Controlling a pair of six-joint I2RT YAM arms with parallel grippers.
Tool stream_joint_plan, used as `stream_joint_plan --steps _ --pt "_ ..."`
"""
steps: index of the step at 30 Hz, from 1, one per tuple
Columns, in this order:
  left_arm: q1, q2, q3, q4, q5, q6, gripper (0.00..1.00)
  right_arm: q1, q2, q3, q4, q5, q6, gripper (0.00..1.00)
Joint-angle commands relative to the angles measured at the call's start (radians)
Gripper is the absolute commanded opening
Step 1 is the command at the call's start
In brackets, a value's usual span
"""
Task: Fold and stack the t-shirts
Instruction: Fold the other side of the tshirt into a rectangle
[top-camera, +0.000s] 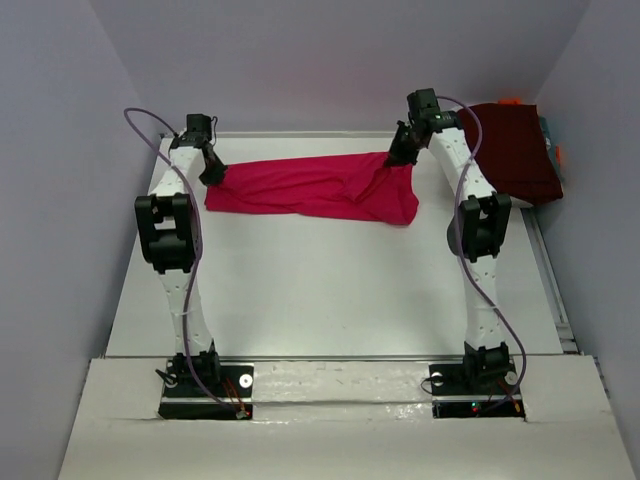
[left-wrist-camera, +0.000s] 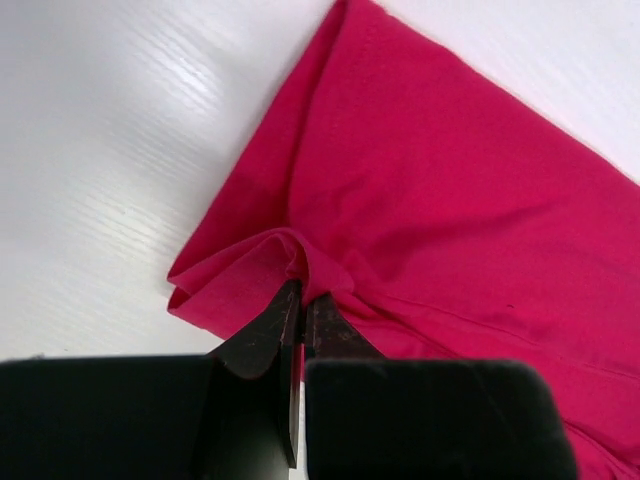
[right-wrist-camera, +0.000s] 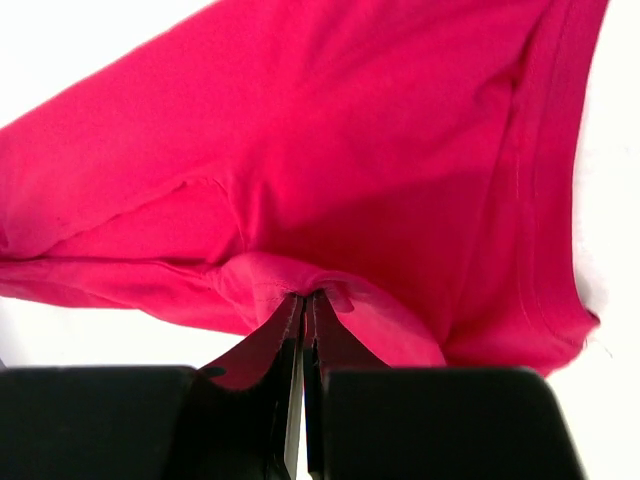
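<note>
The crimson-pink t-shirt (top-camera: 310, 188) lies as a long, folded band across the far part of the white table (top-camera: 330, 300), running from one arm to the other. The left end effector (top-camera: 213, 172) is at the band's left end, its jaws closed tight on a small pinch of the cloth; in the left wrist view the fabric puckers up into a ridge right at the fingertips, and a folded edge of the shirt lies on the table just beside them. The right end effector (top-camera: 393, 158) is at the band's far right corner, likewise closed on a small tuck of the same shirt, with the cloth drawn up to its tips and a hemmed edge falling away to the right. The right end of the shirt is wider than the left and reaches nearer the arm bases. A dark maroon t-shirt (top-camera: 515, 150) lies folded at the far right, beyond the right arm and apart from the pink one.
</note>
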Motion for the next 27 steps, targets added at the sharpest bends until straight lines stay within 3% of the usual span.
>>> stream_joint_plan --steps 1,27 --pt "-0.035 0.003 0.057 -0.009 -0.042 0.003 0.06 -0.018 0.005 0.067 0.143 -0.014 -0.038 0.07" --pt "-0.035 -0.009 0.036 -0.032 -0.195 -0.021 0.06 -0.093 0.072 0.115 0.200 -0.003 -0.070 0.07"
